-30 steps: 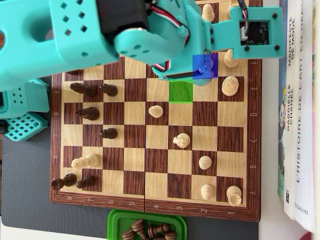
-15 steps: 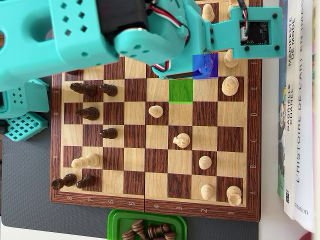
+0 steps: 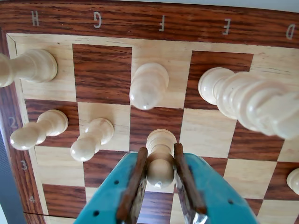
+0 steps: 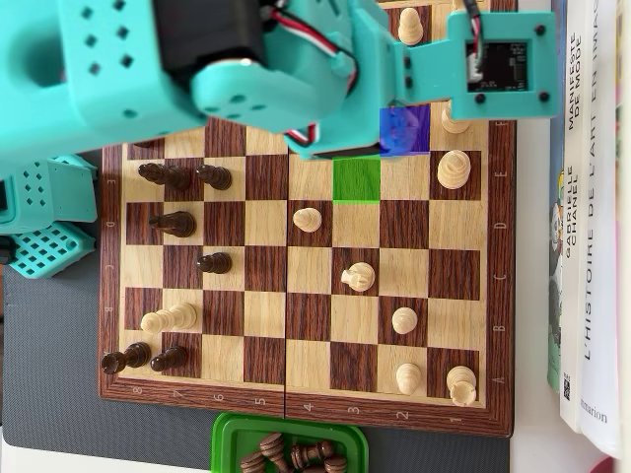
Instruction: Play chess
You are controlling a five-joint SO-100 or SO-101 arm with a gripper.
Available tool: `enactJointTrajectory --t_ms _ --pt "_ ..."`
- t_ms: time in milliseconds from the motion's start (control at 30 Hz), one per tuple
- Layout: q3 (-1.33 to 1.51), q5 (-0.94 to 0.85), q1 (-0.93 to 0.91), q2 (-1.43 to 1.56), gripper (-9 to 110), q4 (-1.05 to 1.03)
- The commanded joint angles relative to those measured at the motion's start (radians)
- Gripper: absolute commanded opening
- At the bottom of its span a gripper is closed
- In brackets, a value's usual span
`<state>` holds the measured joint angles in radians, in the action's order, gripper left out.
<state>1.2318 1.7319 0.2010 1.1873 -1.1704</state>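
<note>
Wrist view: I see jaws (image 3: 160,169) clamped on white pawn (image 3: 160,161), pawn over F-file near row 3 of chessboard (image 3: 103,70). Overhead: green-marked square (image 4: 356,179) just beside arm.

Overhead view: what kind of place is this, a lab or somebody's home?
Probably a home desk or hobby corner. A wooden chessboard lies on a dark mat, books are stacked beside it, and the teal arm looks 3D-printed.
</note>
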Motion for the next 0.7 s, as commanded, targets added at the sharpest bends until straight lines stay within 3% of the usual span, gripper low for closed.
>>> enactJointTrajectory --t_ms 0,667 --pt "0.017 -0.005 -0.020 0.089 8 0.009" --pt "0.298 -0.005 -0.103 0.270 8 0.012"
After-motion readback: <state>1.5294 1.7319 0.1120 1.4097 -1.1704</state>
